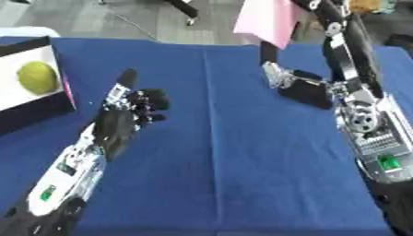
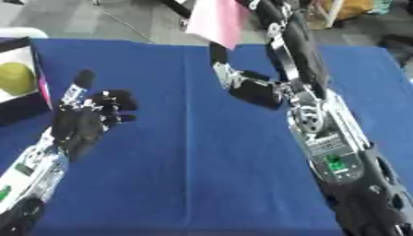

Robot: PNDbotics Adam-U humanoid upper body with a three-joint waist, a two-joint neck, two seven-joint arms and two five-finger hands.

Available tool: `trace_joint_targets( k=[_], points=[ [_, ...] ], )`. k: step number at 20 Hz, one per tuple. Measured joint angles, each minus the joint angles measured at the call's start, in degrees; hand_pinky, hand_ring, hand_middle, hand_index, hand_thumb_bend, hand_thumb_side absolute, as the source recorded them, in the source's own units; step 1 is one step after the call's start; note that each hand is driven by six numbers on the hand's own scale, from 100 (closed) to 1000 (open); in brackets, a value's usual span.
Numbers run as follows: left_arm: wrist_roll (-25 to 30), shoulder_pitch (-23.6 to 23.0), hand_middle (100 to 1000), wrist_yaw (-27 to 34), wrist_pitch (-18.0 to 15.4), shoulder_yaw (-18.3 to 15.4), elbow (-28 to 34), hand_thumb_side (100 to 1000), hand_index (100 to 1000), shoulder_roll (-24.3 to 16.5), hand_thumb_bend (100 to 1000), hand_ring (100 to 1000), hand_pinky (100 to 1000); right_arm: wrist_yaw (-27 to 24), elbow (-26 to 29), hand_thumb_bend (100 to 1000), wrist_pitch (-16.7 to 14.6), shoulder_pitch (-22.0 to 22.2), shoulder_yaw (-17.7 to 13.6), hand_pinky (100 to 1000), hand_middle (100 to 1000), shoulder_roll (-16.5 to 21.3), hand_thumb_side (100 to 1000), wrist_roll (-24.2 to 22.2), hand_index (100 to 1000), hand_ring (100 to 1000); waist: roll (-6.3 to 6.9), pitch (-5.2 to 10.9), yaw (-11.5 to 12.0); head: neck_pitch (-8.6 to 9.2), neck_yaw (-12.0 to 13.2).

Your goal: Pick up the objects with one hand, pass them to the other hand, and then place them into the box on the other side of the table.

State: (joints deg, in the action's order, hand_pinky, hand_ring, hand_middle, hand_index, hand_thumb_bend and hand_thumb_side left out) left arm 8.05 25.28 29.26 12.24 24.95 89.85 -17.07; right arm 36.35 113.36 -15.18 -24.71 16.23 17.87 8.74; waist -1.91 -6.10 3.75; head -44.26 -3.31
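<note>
Two robot hands: left robot hand [image 1: 129,115] spread, empty; right robot hand [image 1: 303,87] pinching pink sheet [image 1: 270,20]
Risk: sheet may slip during handover, missing box [image 1: 36,99]

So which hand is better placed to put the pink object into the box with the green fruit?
The left hand. It waits open beside the box at the table's left edge, while the right hand holds the pink object raised on the far right side, so a handover should come first.

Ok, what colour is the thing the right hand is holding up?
Pink: a flat sheet-like object pinched in the right hand, clearest in the left eye view.
</note>
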Motion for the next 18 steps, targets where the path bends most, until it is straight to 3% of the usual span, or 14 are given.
trace_joint_targets(
  k=[4, 10, 11, 13, 18],
  points=[
    [5.79, 0.99, 710, 0.56, 1.82, 2.99, -0.67, 951, 786, -0.01, 603, 854, 898, -2.31, 0.01, 100, -2.52, -0.44, 3.01, 754, 577, -1.05, 105, -2.02, 883, 752, -0.35, -0.1, -0.09, 0.0, 0.27],
    [14.07, 2.95, 724, 3.01, 3.3, 6.64, 0.25, 885, 790, -0.06, 649, 861, 907, -5.82, 0.01, 100, -5.52, -1.24, 6.09, 752, 575, -1.57, 111, -5.03, 883, 751, -0.7, -0.33, 0.15, 0.0, -0.39],
    [15.39, 3.17, 726, 3.75, 3.32, 7.05, 0.69, 817, 800, -0.06, 676, 862, 909, -6.26, 0.02, 100, -5.88, -1.44, 6.43, 753, 576, -1.58, 117, -5.42, 884, 752, -0.7, -0.33, 0.15, 0.0, -0.56],
    [18.33, 3.56, 725, 6.35, 3.08, 7.82, 1.53, 783, 801, -0.08, 768, 858, 909, -7.17, 0.02, 100, -6.57, -1.58, 7.18, 753, 576, -1.58, 118, -6.29, 885, 753, -0.76, -0.33, 0.19, 0.0, -1.02],
    [23.65, 3.68, 721, 14.71, 1.9, 8.28, 2.12, 729, 808, -0.43, 856, 854, 905, -8.92, 0.02, 100, -7.43, -2.0, 8.04, 752, 576, -1.59, 130, -7.9, 884, 754, -0.9, -0.33, 0.29, 0.0, -1.78]
  ],
)
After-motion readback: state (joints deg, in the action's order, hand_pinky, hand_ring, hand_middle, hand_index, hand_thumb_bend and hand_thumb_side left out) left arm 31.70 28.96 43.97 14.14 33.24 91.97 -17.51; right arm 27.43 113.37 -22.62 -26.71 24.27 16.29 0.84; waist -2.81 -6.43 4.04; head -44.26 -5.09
